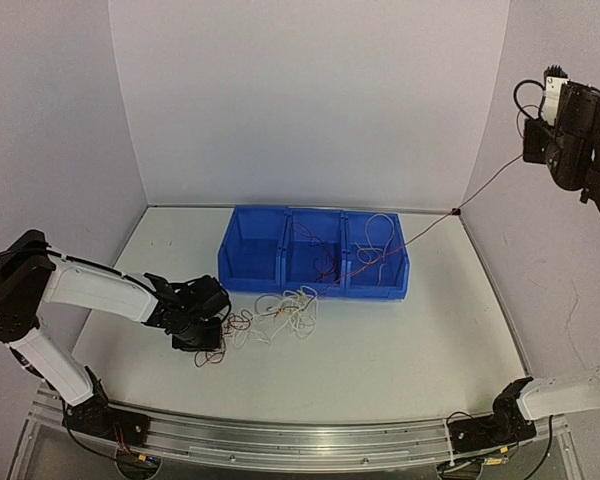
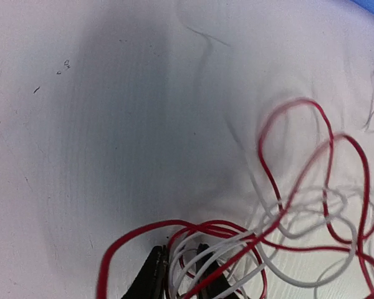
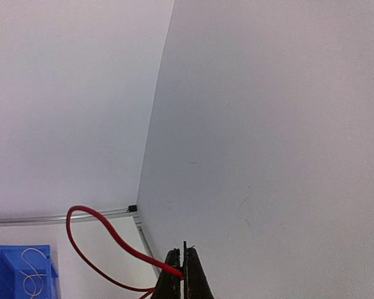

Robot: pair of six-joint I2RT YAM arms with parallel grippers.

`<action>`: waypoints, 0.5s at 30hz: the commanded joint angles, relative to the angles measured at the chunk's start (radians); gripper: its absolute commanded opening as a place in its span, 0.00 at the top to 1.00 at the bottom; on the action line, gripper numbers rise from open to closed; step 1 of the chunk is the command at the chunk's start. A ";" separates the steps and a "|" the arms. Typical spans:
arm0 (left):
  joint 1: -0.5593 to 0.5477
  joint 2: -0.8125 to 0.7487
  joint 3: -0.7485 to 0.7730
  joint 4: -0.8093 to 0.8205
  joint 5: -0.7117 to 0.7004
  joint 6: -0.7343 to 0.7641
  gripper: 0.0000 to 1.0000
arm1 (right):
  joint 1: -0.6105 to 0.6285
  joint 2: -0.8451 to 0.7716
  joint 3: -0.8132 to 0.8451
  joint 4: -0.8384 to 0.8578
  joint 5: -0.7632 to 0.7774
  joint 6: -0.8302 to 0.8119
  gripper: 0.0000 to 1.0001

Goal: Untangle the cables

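- Left gripper [image 2: 181, 279]: jaws narrowly apart, cables [image 2: 262, 233] threaded between, loops spreading toward 2 o'clock; I cannot tell whether it grips.
- Right gripper [image 3: 182, 277] is clenched on red cable [image 3: 81, 208], which trails toward 8 o'clock into blue bins [image 1: 245, 265].

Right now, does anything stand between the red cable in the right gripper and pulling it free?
Yes. From the right gripper the red cable runs down across the blue bin, where white loops cross it in the right compartment, then toward the tangle on the table beside the left gripper.
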 commanded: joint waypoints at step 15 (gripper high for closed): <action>0.073 -0.009 -0.045 -0.116 -0.057 -0.087 1.00 | -0.034 0.101 0.245 0.593 -0.021 -0.700 1.00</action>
